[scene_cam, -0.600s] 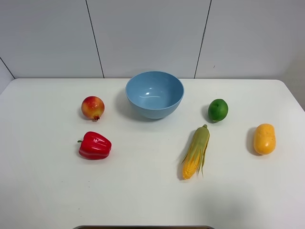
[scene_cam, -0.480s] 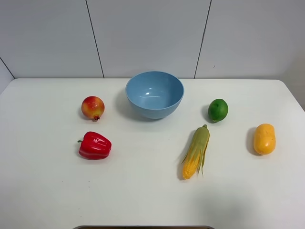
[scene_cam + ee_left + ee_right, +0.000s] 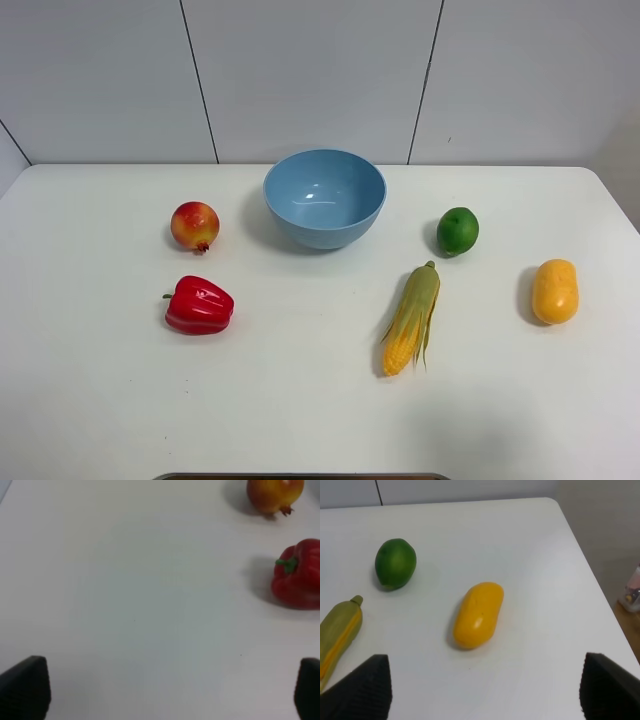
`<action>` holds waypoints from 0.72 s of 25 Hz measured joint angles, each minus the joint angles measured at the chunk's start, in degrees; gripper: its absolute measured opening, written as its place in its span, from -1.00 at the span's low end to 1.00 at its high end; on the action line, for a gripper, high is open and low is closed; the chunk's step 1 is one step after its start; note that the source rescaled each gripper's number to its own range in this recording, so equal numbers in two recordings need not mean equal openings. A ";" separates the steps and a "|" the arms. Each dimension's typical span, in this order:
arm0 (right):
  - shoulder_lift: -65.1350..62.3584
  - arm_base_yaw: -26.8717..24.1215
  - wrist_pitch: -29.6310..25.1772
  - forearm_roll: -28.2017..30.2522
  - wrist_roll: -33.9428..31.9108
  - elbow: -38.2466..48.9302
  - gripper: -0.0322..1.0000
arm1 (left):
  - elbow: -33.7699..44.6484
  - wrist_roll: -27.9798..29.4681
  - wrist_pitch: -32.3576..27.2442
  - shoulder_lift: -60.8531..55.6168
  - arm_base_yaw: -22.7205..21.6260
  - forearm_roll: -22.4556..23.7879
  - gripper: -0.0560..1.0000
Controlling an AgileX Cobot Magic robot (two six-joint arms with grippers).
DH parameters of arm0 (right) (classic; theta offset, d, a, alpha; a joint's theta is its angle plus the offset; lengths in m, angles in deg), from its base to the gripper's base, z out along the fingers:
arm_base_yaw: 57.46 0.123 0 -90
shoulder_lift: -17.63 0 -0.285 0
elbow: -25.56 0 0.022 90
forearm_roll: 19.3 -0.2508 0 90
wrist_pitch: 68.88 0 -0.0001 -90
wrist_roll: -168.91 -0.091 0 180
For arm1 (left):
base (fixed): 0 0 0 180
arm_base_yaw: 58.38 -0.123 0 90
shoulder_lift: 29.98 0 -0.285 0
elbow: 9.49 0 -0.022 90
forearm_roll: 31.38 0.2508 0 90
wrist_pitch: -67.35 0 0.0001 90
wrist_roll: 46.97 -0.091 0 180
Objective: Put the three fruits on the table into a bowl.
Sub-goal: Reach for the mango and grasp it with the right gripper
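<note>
Though only its fingertips show, left gripper [image 3: 165,690]: spread wide, nothing between the jaws, just bare table [image 3: 125,605] below it.
Right gripper [image 3: 485,687]: jaws wide apart too, holding nothing.
Mango [image 3: 477,614]: lying on its side straight ahead of the right gripper, roughly centred between its fingers and well apart from them. It's the nearest fruit to that arm.
Right edge: the mango sits near the table's right edge, with the rounded corner farther back.
Bell pepper [image 3: 300,575]: ahead of the left gripper, off toward the table's middle, green stem pointing at the left edge.
Corn cob [image 3: 410,318]: near-middle of the table, left of the mango, husk tip aimed toward the lime.
Open room: lots of plain white table left of the pepper and along the near side.
Lime [image 3: 395,563]: farther back, just past the corn's tip, not touching it, roughly between mango and bowl.
Pomegranate [image 3: 275,495]: just beyond the pepper, apart from it, left of the bowl.
Bowl [image 3: 325,228]: upright at the far middle, all three fruits outside it on the table.
</note>
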 joint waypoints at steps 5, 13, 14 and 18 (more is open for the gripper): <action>10.73 0.00 0.00 0.00 -1.63 -5.14 -0.04 | 0.00 0.00 0.00 0.00 0.00 0.00 1.00; 36.16 0.00 -1.77 -1.08 -7.86 -18.40 -0.04 | 0.00 0.07 0.00 0.00 0.00 0.00 1.00; 38.67 0.00 -2.67 -1.14 -8.84 -20.08 -0.04 | 0.00 0.07 0.00 0.00 0.00 0.00 1.00; 49.33 0.00 -6.09 -1.14 -11.32 -25.24 -0.04 | 0.00 0.03 0.00 0.00 0.00 0.00 1.00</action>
